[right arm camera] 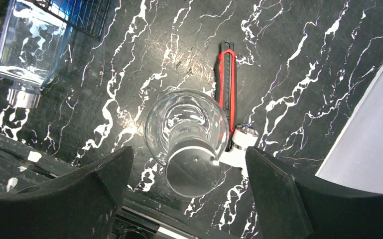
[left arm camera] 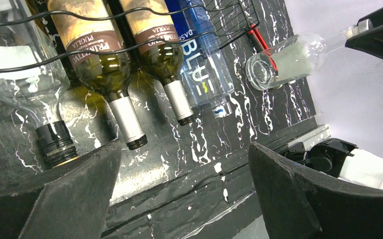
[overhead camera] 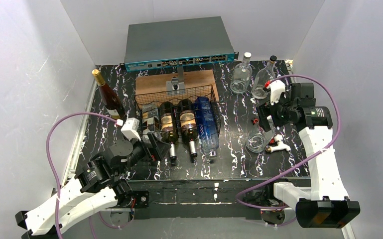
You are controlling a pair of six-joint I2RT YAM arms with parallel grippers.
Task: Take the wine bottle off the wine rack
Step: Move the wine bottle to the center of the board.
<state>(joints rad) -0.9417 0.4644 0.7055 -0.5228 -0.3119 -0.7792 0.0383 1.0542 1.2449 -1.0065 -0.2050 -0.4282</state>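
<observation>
Wine bottle (left arm camera: 104, 64) was spotted lying in the wine rack (overhead camera: 201, 93), neck pointed back at the left gripper (left arm camera: 184, 149), the nearer one, just ahead of it; jaws were held wide open and empty.

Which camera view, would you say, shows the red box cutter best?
The right wrist view: the red box cutter lies nearly whole beside the clear bottle. The left wrist view shows a sliver; the top view only red specks.
</observation>
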